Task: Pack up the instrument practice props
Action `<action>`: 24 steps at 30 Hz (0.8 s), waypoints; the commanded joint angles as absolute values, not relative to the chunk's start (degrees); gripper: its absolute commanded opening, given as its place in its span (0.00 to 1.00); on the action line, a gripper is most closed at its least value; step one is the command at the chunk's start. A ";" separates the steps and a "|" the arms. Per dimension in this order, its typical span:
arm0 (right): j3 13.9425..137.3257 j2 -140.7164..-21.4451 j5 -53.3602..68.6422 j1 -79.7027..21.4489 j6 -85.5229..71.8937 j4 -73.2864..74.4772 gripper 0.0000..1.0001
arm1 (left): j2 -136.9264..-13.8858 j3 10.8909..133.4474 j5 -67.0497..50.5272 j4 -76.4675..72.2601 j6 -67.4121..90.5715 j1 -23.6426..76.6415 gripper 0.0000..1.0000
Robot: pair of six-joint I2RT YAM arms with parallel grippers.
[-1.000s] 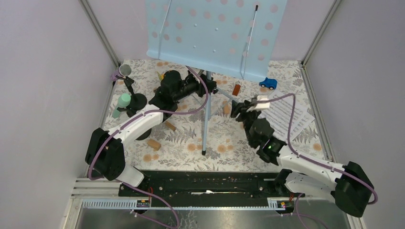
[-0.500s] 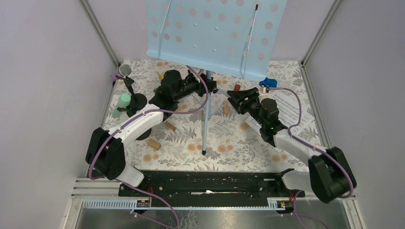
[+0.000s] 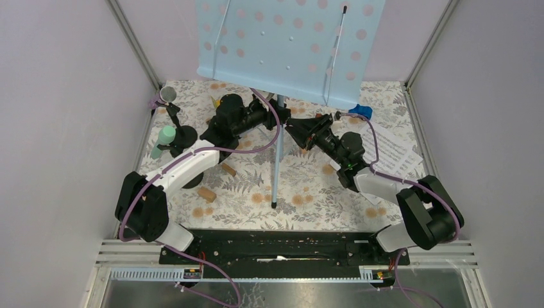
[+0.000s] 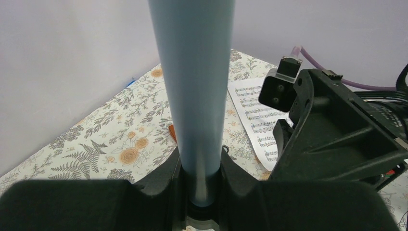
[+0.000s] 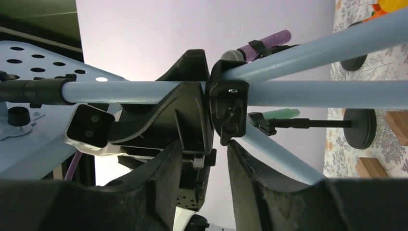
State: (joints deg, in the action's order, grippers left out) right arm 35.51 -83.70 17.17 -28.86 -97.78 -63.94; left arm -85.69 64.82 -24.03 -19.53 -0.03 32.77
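The biggest change is the right arm. A second ago it reached over the sheet-music pages point(image 3: 394, 151) on the right. Now it has swung in to the middle, and the right gripper point(image 3: 292, 124) sits just beside the left gripper point(image 3: 281, 119) at the pole point(image 3: 276, 167) of the music rack point(image 3: 289, 45). The pages lie more exposed than before. The left arm, the rack and the microphones have not moved.

By count there is one pale blue perforated rack, standing upright on its tripod at the back centre of the floral table point(image 3: 256, 199), and there are two arms. The pages overlap, so the number of sheets cannot be told. There are two black round-based mic holders point(image 5: 362, 129), one purple glitter microphone point(image 5: 269, 38) and one mint-green microphone point(image 3: 165, 140), all at the left rear. One blue toy car point(image 3: 361, 111) shows almost whole beside the rack's right corner, and three wooden blocks point(image 3: 206, 194) show from above.

The top view hides how the grippers stand — the wrist cameras supply that. The left wrist view shows its fingers point(image 4: 163, 180) clamped on the pole, with the right gripper's body close on the right. The right wrist view shows its fingers point(image 5: 161, 187) apart, with the black tripod collar point(image 5: 228, 103) just beyond their gap; whether they touch it cannot be told. Only that view shows both holder bases and the purple glitter barrel clearly; from above, one base is largely hidden under the left arm.
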 commanded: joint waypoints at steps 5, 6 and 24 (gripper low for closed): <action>37.48 -76.86 10.73 -29.66 -90.07 -52.22 0.42 | -86.23 65.21 -25.75 -13.88 1.66 32.95 0.00; 37.64 -76.22 10.26 -29.70 -89.24 -51.04 0.43 | -86.22 65.20 -25.82 -13.86 1.67 32.96 0.00; 39.50 -80.71 7.89 -30.15 -89.83 -55.08 0.38 | -85.89 65.25 -26.10 -13.89 1.85 32.96 0.00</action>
State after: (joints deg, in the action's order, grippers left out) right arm 36.69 -78.98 9.50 -29.65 -89.36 -50.06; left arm -85.67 64.82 -24.08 -19.51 -0.03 32.77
